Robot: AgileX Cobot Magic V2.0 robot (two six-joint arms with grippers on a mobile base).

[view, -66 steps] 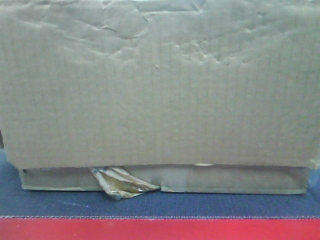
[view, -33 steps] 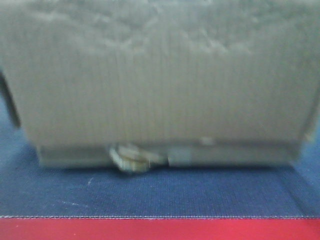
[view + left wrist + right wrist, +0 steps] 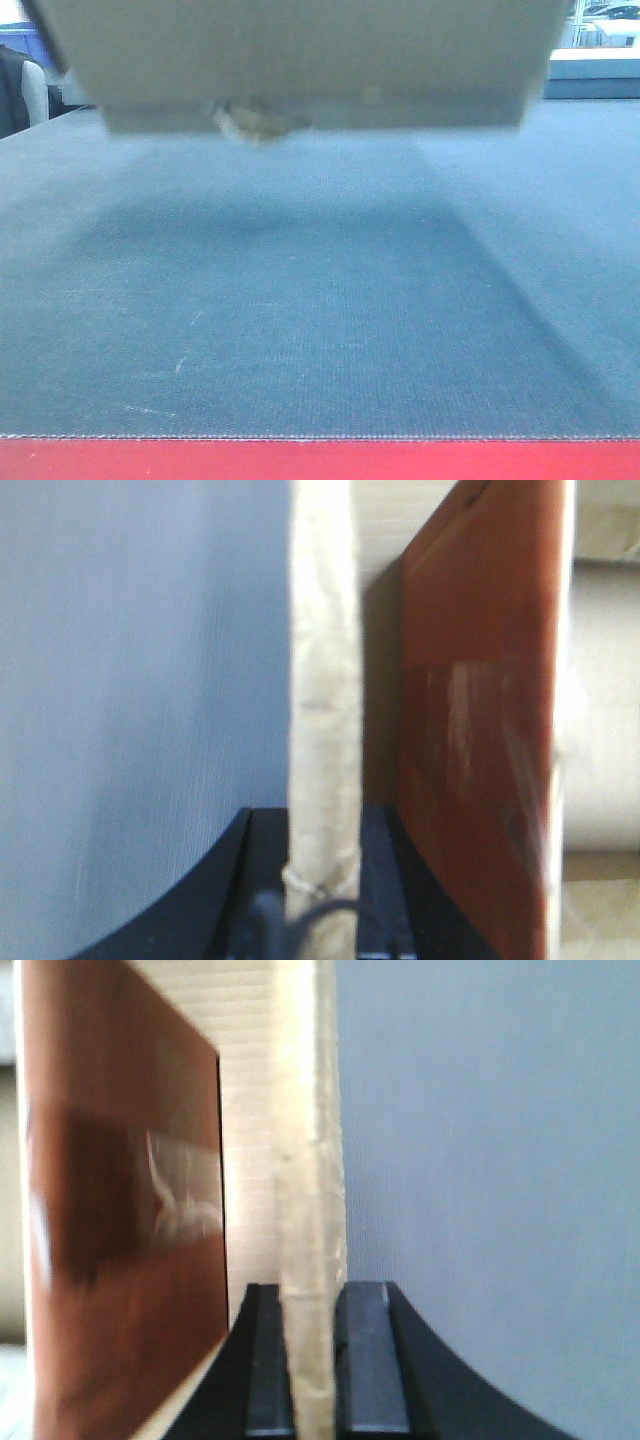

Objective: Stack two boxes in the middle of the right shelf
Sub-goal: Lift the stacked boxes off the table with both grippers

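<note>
Looks like a lab or storeroom workspace, wide worktable (image 3: 320, 330) under blue-grey woven matting, red front edge (image 3: 320, 460), plain cardboard boxes (image 3: 300, 50), pale counter (image 3: 595, 62) and blurred blue shapes (image 3: 12, 42) behind.

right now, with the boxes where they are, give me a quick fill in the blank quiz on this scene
1. The boxes hang above a dark ___ mat.
2. The strip along the mat's near edge is ___.
3. The thin box sits ___ the tall box.
4. The left gripper and right gripper each pinch a ___ edge of the boxes.

Missing words: blue; red; under; cardboard.
</note>
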